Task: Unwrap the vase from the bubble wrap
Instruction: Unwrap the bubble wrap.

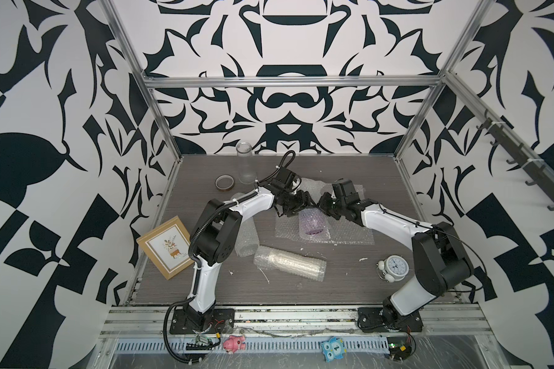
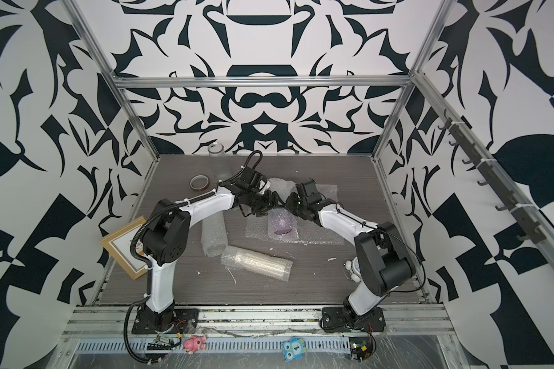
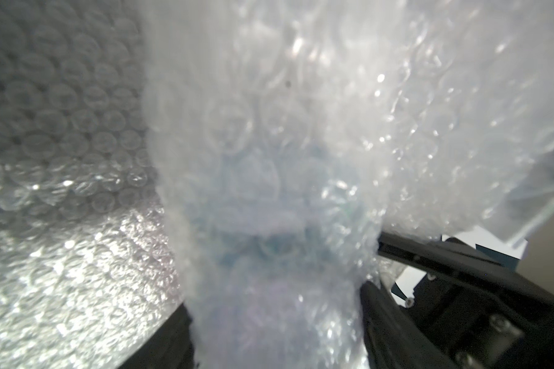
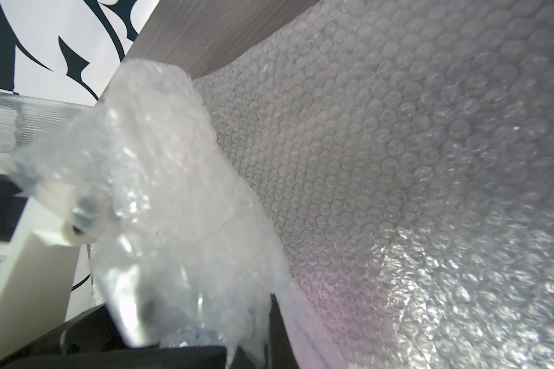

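1. The vase (image 1: 312,225) lies at the centre of the desk (image 1: 365,287), rolled in bubble wrap (image 1: 349,234).
2. The left tool (image 1: 293,211), at its eleven o'clock, spreads wide around the wrapped end; we judge it anchors the vase.
3. The right tool (image 1: 323,204), at one o'clock, pinches a flap tight, likely for peeling.
4. We read only a "1" on the blue toy (image 1: 330,349), six o'clock.

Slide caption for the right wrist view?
Right gripper pinches bunched bubble wrap, with a flat sheet lying on the grey table.

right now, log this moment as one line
left fingers: round wrapped vase | right fingers: shut on wrap edge | vase: lying in wrap, not yet bare
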Robot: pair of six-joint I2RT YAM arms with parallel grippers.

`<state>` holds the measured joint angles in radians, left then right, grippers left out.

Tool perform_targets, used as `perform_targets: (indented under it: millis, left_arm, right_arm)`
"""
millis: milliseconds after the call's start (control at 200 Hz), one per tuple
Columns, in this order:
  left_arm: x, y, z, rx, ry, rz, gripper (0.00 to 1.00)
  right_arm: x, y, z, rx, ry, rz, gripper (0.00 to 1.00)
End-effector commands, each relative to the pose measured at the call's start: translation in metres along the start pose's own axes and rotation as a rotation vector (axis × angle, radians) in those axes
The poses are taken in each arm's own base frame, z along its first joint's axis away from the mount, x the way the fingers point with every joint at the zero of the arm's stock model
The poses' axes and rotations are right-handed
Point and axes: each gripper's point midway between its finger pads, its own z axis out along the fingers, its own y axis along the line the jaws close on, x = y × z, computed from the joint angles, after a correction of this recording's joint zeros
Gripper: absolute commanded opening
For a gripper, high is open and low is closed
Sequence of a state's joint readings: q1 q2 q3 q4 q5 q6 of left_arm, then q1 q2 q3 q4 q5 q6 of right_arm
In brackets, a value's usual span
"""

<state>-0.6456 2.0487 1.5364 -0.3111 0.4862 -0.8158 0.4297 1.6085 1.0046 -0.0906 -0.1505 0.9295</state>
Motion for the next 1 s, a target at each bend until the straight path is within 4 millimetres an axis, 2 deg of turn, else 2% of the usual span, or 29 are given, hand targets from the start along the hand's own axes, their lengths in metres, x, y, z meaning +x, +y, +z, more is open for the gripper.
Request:
perform_targets:
  millis: [0,125,355,740,855,995]
  left_arm:
    - [-0.010,-0.061,-0.018,0.156,-0.039,0.080,0.74]
    - [-0.011,-0.068,-0.015,0.166,-0.039,0.083,0.73]
    - [-0.013,-0.083,0.006,0.184,-0.024,0.080,0.73]
    - [-0.010,-0.106,0.063,0.225,0.014,0.086,0.73]
    - [-0.009,-0.110,0.082,0.237,0.029,0.074,0.73]
    - [-0.008,-0.109,0.094,0.237,0.040,0.068,0.74]
  right_arm:
    - [-0.004,0.041,-0.024,-0.107,0.004,-0.015,0.00]
    - [-0.007,0.037,-0.030,-0.092,0.005,-0.016,0.00]
    - [-0.015,0.018,-0.039,-0.071,0.006,0.003,0.00]
    - [-0.039,-0.045,-0.050,-0.012,0.028,0.066,0.00]
    - [-0.044,-0.061,-0.046,0.016,0.052,0.073,0.00]
    - [-0.048,-0.077,-0.037,0.035,0.093,0.077,0.00]
